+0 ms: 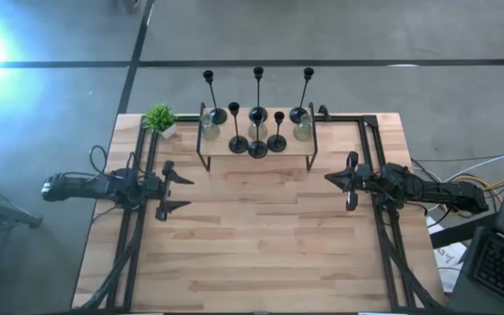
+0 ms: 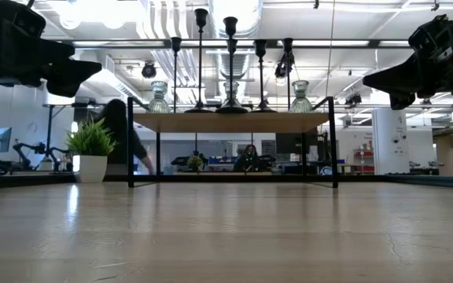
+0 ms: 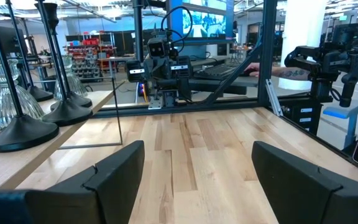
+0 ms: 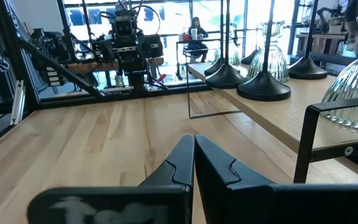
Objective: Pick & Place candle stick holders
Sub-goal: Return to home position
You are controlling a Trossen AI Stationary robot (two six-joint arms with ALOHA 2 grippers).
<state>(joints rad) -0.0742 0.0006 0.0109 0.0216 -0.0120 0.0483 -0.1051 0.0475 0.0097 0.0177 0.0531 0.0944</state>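
Several black candle stick holders (image 1: pixel 257 131) with round bases and thin stems stand upright on a small wooden shelf (image 1: pixel 256 157) at the table's far middle. Clear glass holders (image 2: pixel 159 97) stand among them on the same shelf. My left gripper (image 1: pixel 175 192) hovers open at the table's left, pointing level toward the right. My right gripper (image 1: pixel 331 179) hovers shut at the table's right, pointing level toward the left. Both are well short of the shelf and hold nothing.
A small green potted plant (image 1: pixel 160 120) stands at the far left corner beside the shelf. Black rails (image 1: pixel 138 227) run along the table's left and right sides under the arms. Bare wood (image 1: pixel 261 245) lies between the arms and toward the near edge. People sit in the room behind.
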